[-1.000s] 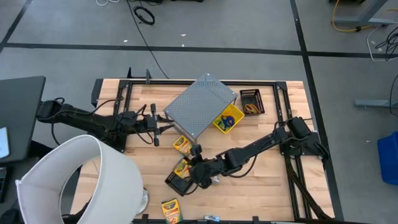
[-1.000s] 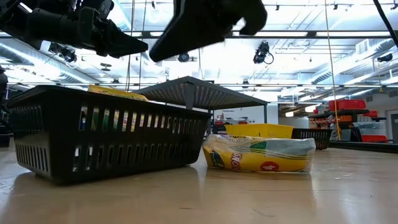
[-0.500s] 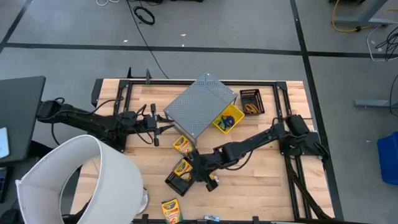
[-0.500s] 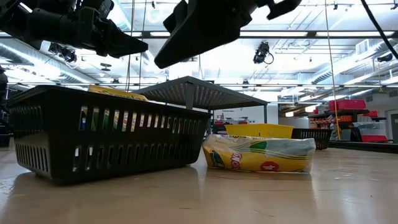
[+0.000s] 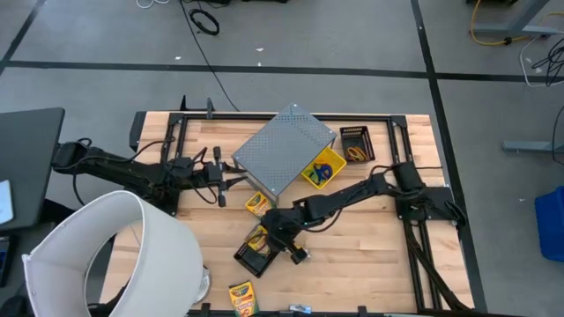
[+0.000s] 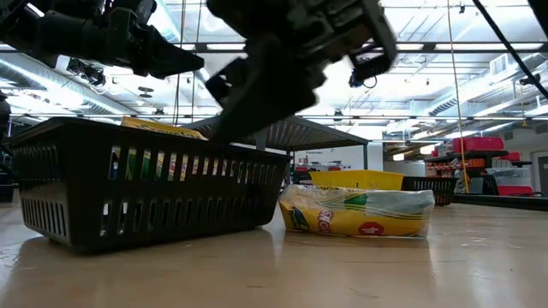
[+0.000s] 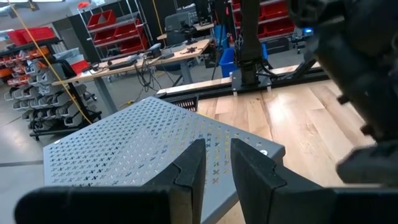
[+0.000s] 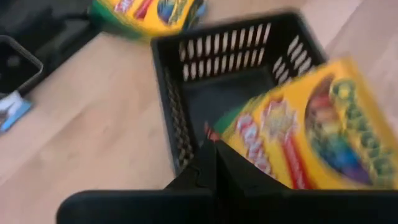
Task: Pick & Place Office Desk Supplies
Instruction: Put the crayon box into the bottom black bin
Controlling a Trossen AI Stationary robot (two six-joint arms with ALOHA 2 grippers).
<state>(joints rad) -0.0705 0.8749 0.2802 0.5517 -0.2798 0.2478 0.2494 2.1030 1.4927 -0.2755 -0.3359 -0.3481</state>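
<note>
Bright, even light falls from overhead; in the low view rows of ceiling lights (image 6: 445, 51) glare white and leave both arms as dark silhouettes against them. The right arm (image 6: 291, 60) is smeared by motion blur there, while the black basket (image 6: 145, 184) and the crayon box (image 6: 355, 214) beside it stay sharp. The tabletop (image 6: 274, 274) carries a soft sheen with faint reflections. From above, the tabletop (image 5: 352, 246) is evenly lit, shadows short and soft. The right wrist view is blurred throughout, its crayon box (image 8: 311, 130) smeared. The left wrist view shows its end effector's fingers (image 7: 189, 171) soft, out of focus.
</note>
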